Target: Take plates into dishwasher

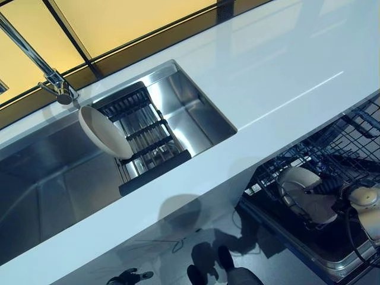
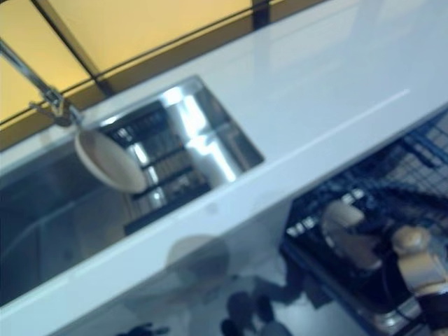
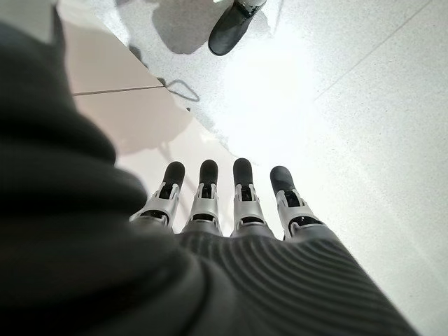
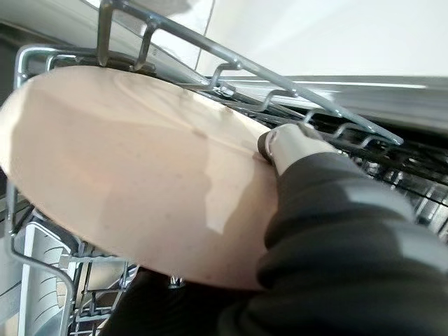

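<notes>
A beige plate (image 4: 133,168) stands on edge among the wires of the dishwasher rack (image 4: 231,66). My right hand (image 4: 283,143) is shut on it, thumb pressed on its face and fingers hidden behind. From the head, this plate (image 1: 297,181) shows in the pulled-out rack (image 1: 350,136) at the lower right, my right hand (image 1: 329,190) beside it. A second beige plate (image 1: 104,132) leans upright in the black drying rack (image 1: 148,133) inside the sink. My left hand (image 3: 238,210) hangs open over the floor, holding nothing.
A white countertop (image 1: 285,71) runs across the view, the steel sink (image 1: 53,178) set into it. A chrome faucet (image 1: 56,83) rises at the sink's far left. The dishwasher rack sticks out below the counter's front edge.
</notes>
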Controlling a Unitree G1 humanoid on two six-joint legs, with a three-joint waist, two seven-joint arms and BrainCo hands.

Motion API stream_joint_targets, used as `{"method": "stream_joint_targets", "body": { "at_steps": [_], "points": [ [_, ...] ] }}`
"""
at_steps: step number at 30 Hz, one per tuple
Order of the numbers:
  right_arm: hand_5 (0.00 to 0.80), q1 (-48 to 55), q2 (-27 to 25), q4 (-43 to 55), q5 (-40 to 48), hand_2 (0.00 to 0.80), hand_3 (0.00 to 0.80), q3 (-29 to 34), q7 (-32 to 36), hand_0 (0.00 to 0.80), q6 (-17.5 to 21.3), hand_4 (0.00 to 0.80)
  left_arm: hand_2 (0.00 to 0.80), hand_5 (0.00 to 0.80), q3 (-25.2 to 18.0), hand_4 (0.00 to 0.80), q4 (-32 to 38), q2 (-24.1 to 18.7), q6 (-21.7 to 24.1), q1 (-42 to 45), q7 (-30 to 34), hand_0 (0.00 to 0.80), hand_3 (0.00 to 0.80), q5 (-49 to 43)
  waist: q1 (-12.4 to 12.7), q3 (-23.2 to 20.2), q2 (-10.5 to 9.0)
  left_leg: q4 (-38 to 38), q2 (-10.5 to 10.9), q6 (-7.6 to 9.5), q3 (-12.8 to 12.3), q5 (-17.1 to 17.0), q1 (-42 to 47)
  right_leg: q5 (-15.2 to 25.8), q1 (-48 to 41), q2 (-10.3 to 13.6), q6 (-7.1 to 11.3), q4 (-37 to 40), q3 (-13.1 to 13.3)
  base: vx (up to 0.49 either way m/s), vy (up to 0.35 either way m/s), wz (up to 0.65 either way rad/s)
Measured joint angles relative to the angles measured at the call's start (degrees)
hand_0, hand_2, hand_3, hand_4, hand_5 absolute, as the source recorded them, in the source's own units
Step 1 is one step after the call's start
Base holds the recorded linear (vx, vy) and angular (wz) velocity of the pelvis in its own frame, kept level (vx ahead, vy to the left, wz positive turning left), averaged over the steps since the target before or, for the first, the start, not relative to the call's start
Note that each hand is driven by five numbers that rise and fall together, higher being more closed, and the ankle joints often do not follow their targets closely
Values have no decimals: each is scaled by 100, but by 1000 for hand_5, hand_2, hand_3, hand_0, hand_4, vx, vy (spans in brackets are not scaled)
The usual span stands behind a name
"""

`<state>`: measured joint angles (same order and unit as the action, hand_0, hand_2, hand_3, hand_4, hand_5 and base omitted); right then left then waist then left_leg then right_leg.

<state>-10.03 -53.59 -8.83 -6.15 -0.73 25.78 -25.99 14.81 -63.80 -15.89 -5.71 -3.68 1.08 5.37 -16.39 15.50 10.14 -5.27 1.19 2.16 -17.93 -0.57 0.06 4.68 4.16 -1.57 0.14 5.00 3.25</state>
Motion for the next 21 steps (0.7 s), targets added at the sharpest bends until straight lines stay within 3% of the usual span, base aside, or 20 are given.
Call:
{"method": "stream_joint_targets", "body": {
  "at_steps": [3,4,5,10,16,21],
  "points": [
    [800,-9,51,-91,-25,800,800,0,-43,800,45,800,0,0,-1,0,18,1,3,0,0,0,0,0,-2,8,13,0,0,-1,33,-1,0,11,-11,3,-24,-2,-34,5,4,6],
    [521,-9,64,-91,-33,521,521,0,-73,521,59,521,0,0,-2,0,16,1,5,0,0,0,0,-1,-2,8,13,0,1,-3,60,-4,0,5,-20,5,-32,-1,-60,6,7,8],
    [0,-10,79,-90,-42,0,0,0,-118,0,60,0,0,0,-2,0,18,1,11,0,0,0,0,-2,-2,8,13,-1,2,-5,69,-5,1,0,-22,6,-37,0,-67,10,5,7],
    [0,-36,94,-22,12,0,0,-6,-121,0,-86,0,0,0,-6,0,46,1,14,0,2,0,0,-3,5,13,9,1,3,-6,89,-5,19,-1,-47,5,-56,-5,-69,12,3,2],
    [0,-37,56,313,277,0,0,252,81,0,-589,0,0,0,-17,0,47,1,14,-6,2,0,0,-2,-30,48,-43,-1,3,-6,84,-5,37,-2,-64,3,-53,-9,-63,6,1,0],
    [0,-37,-472,372,622,0,0,530,236,0,-801,0,0,0,-32,0,20,-4,4,-28,0,0,0,-7,-31,129,-215,-1,-5,-14,82,1,154,11,-184,-9,-74,-10,-54,45,-9,0]
  ]
}}
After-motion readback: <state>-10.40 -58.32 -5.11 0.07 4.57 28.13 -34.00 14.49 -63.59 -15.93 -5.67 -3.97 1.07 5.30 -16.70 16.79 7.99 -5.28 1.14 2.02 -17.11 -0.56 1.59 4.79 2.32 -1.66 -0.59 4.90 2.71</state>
